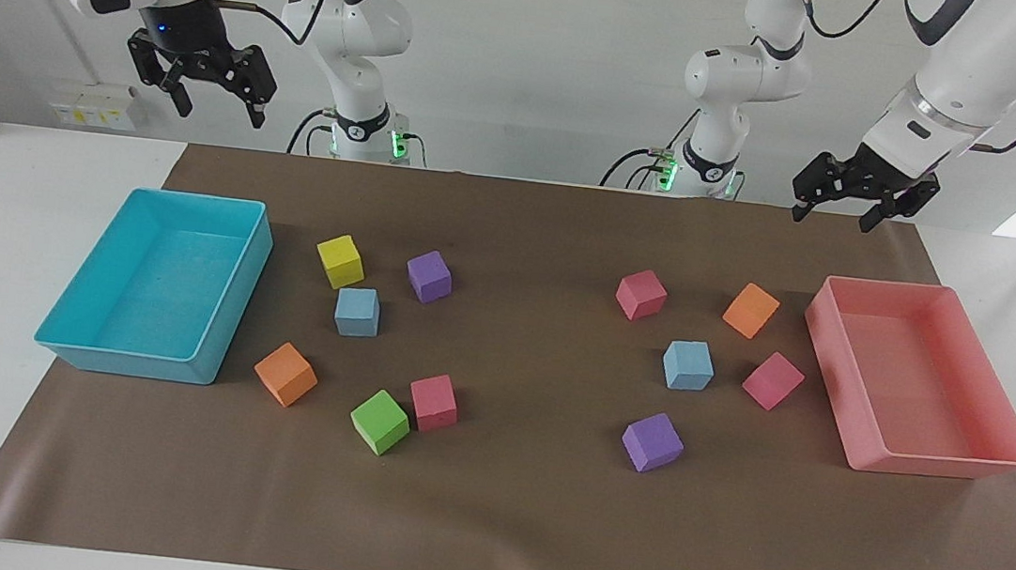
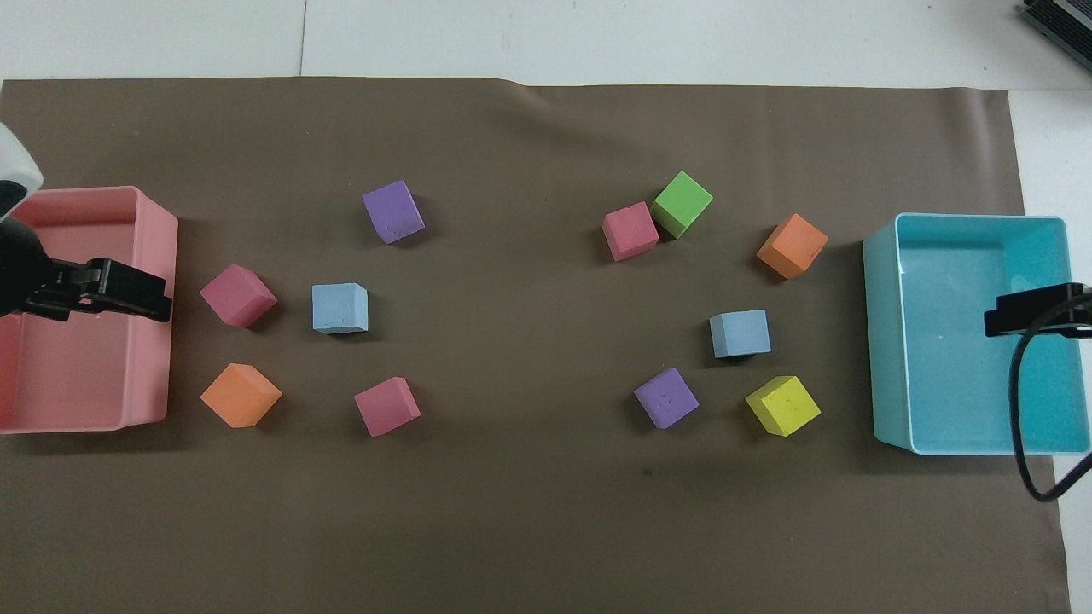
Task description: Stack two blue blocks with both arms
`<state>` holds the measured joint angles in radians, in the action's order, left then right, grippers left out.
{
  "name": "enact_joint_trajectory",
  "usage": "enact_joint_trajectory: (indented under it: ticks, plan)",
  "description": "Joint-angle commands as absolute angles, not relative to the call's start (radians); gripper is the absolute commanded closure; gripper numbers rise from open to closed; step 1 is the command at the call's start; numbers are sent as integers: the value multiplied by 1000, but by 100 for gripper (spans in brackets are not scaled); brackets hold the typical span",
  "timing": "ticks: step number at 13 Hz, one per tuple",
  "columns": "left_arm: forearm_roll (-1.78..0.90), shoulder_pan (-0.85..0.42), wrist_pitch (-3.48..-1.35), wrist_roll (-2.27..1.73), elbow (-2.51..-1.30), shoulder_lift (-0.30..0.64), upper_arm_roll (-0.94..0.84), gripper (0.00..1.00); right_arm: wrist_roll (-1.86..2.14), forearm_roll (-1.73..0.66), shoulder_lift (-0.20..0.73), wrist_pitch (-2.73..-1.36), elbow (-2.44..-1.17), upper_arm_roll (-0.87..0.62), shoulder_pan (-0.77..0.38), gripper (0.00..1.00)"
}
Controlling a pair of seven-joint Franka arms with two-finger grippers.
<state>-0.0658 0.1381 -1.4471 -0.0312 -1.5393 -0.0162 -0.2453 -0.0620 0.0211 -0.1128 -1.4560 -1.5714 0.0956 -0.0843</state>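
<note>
My left gripper [image 1: 830,211] hangs open and empty, high over the mat by the pink tray [image 1: 947,461]; my right gripper [image 1: 218,108] hangs open and empty too, above the cyan tray [image 1: 122,362]; neither touches anything. Nothing is stacked yet, I judge. One blue block [image 1: 688,364] lies down and inward from my left jaws, toward the mat's middle, so my left arm is the nearer one to it; the other blue block [image 1: 357,311] lies likewise from my right jaws. Being cubes, they have no long axis. A yellow cube [image 1: 341,261] sits just beside the second block, nearer the robots; a pink cube [image 1: 773,380] flanks the first; farther out lie purple, green and orange cubes.
</note>
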Motion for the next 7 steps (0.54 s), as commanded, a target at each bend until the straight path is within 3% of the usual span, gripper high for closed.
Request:
enact_joint_trajectory:
  ticks: [1, 7]
  plan:
    - [-55, 146, -1440, -25, -1542, -31, -247, 0, -41, 5, -139, -1454, -1598, 84, -64, 0]
    - [-55, 146, -1440, -25, -1542, -31, -247, 0, -41, 5, -146, -1457, -1609, 84, -66, 0]
